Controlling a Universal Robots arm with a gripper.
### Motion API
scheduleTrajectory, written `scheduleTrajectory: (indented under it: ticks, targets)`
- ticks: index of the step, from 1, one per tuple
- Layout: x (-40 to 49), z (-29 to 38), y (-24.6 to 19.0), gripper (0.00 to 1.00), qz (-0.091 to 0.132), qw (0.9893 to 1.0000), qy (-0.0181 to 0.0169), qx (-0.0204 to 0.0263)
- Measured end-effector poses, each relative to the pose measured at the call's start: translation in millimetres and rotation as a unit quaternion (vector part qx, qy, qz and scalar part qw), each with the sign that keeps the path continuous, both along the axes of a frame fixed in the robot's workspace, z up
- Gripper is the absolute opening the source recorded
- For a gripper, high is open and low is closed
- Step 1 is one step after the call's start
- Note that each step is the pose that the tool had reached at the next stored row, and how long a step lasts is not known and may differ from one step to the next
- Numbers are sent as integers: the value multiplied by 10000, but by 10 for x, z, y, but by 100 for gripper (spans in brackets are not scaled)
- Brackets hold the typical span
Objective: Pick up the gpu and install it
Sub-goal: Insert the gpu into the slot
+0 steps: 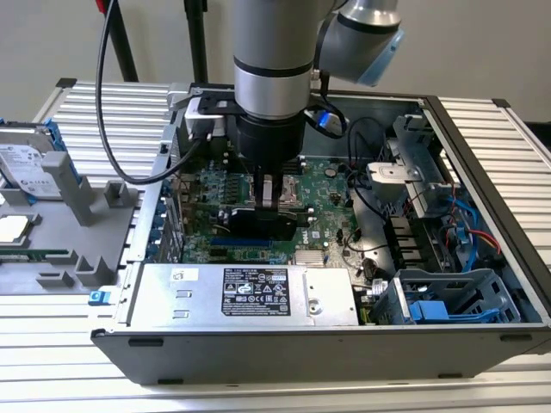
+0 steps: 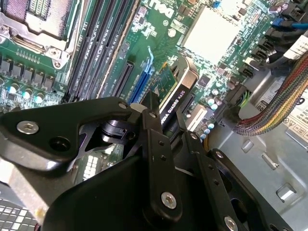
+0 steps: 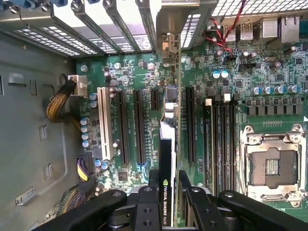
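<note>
My gripper [image 1: 275, 196] reaches down into the open computer case [image 1: 482, 112] and is shut on the gpu [image 1: 267, 224], a thin black card held on edge. In both wrist views the gpu [image 3: 166, 154] [image 2: 174, 96] stands edge-on between my two black fingers [image 3: 153, 185] [image 2: 153, 130], over the long expansion slots of the green motherboard [image 3: 134, 77]. Its metal bracket end [image 3: 171, 103] points toward the slotted rear wall of the case [image 3: 96, 24]. I cannot tell whether its lower edge touches a slot.
A grey power supply [image 1: 250, 292] lies along the case's near side, and a drive cage with blue parts [image 1: 448, 301] is at the exterior view's right. Braided cables [image 2: 276, 108] and a CPU socket [image 3: 272, 166] flank the slots. A hard drive [image 1: 26, 159] and grey fixture [image 1: 86, 206] sit outside.
</note>
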State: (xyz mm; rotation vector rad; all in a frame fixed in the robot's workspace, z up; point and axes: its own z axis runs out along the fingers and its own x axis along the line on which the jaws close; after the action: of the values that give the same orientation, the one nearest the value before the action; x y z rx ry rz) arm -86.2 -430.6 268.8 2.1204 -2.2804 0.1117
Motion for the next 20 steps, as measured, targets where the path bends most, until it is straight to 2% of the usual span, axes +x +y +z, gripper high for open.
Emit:
scheduleTrajectory:
  ticks: [20]
  targets:
    - [-57,-2,-6,0,1,10000,0,0]
